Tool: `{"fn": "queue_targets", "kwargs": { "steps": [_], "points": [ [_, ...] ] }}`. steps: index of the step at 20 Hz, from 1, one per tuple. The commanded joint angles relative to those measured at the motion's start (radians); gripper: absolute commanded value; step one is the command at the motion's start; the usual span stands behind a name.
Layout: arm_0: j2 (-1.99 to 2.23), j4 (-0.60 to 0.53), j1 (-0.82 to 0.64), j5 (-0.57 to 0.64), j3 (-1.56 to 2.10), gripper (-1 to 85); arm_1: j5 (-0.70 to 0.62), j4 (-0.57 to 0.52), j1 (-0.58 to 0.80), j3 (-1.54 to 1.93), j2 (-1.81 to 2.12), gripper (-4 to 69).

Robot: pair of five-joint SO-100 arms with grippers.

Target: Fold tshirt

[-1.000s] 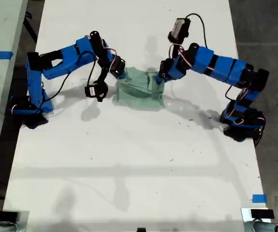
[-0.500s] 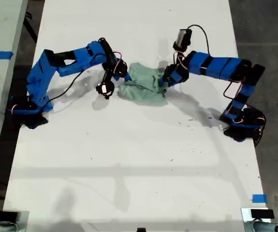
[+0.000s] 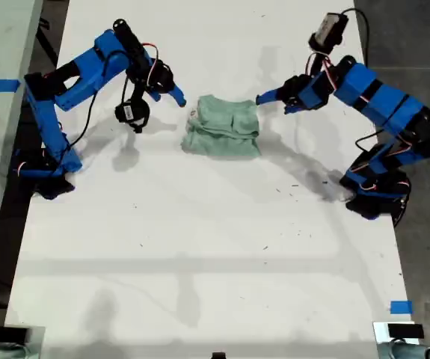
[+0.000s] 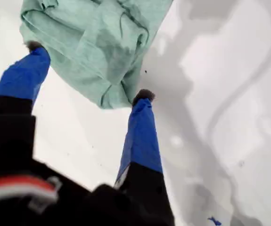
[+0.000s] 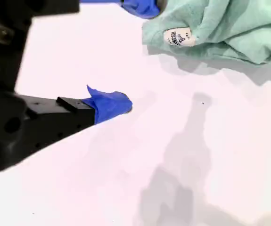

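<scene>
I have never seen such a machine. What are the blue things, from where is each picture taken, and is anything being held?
The blue things are two small robot arms standing on a white table. The exterior view looks down from above. Each of the other two pictures comes from a camera mounted on one arm, looking along its hand. Between the arms lies a crumpled mint-green tshirt with a white tag. My first hand and my second hand are both open and hold nothing.
</scene>
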Motion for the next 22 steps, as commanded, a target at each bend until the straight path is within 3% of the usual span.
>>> {"fn": "queue_targets", "kwargs": {
  "steps": [1, 4, 7, 10, 12, 15, 17, 19, 21, 22],
  "points": [
    [0.365, -0.11, 0.086, -0.032, 0.347, 15.2, 0.081, 0.043, -0.066, 0.146, 0.29, 28.0],
    [0.776, -0.282, 0.166, -0.155, 0.871, 2.8, 0.224, 0.058, -0.167, 0.417, 0.604, 22.9],
    [1.149, -0.433, 0.247, -0.295, 1.342, 0.1, 0.423, 0.017, -0.353, 0.664, 0.9, 17.7],
    [1.474, -0.469, 0.339, -0.489, 1.69, 0.1, 0.607, -0.054, -0.511, 0.93, 1.161, 12.5],
    [1.612, -0.454, 0.373, -0.555, 1.804, 0.1, 0.681, -0.034, -0.563, 1.088, 1.318, 11.5],
    [1.853, -0.434, 0.371, -0.568, 1.976, 0.1, 0.706, -0.038, -0.572, 1.132, 1.304, 11.9],
    [2.022, -0.244, 0.357, -0.584, 2.003, 0.1, 0.709, -0.06, -0.563, 1.14, 1.339, 11.3],
    [2.019, -0.238, 0.397, -0.58, 2.014, 0.3, 0.709, -0.072, -0.546, 1.144, 1.339, 11.2],
    [2.022, -0.184, 0.457, -0.575, 2.016, 1.3, 0.604, -0.072, -0.482, 1.144, 1.339, 11.3],
    [2.02, -0.184, 0.488, -0.574, 2.013, 2.1, 0.449, -0.072, -0.465, 1.144, 1.339, 11.3]
  ]
}}
